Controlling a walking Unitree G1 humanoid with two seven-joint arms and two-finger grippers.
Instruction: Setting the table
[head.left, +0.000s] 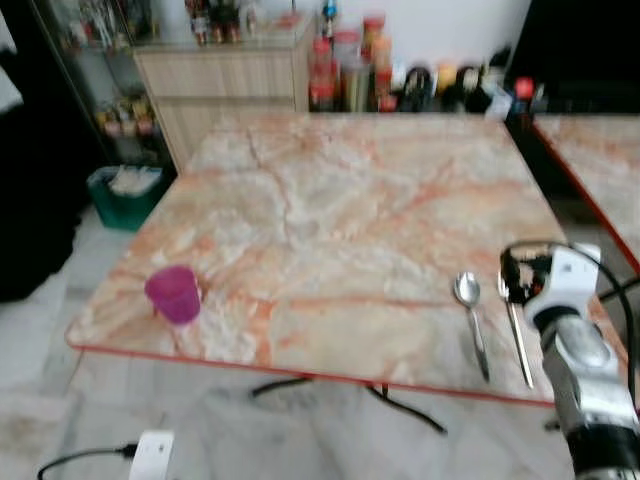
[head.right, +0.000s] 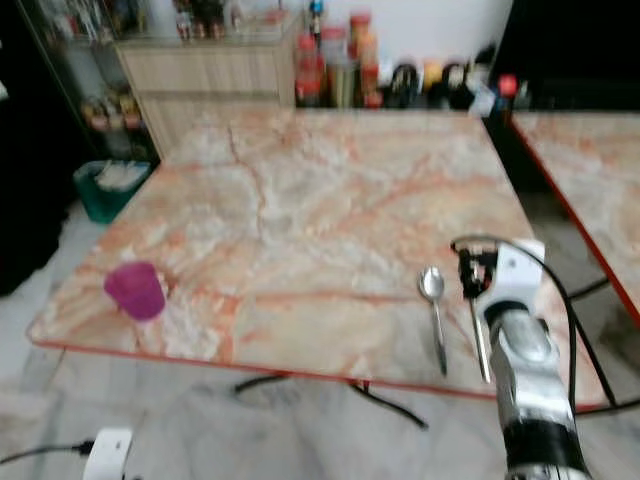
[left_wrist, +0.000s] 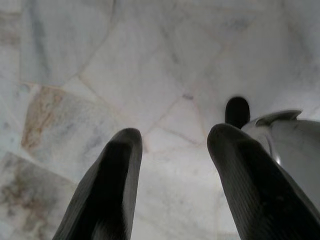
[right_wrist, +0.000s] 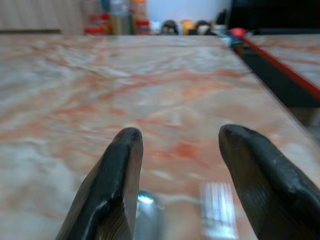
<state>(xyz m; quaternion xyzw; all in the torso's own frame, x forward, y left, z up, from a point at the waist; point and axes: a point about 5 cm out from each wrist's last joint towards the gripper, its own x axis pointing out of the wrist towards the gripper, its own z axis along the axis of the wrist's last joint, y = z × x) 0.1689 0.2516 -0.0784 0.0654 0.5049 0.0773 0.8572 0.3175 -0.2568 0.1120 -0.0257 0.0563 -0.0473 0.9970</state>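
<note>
My right pincer (right_wrist: 177, 150) hovers wide over the silver metal spoon (head.left: 470, 320) and what looks like a fork (head.left: 517, 335); next, I close in on the fork.

I get soft, even daylight across the bench (head.left: 330, 200), with no hard shadows. Both eye views are slightly blurred throughout. The far left background drops to near black. In the right wrist view the spoon (right_wrist: 147, 212) and fork (right_wrist: 217, 210) are out of focus.
</note>
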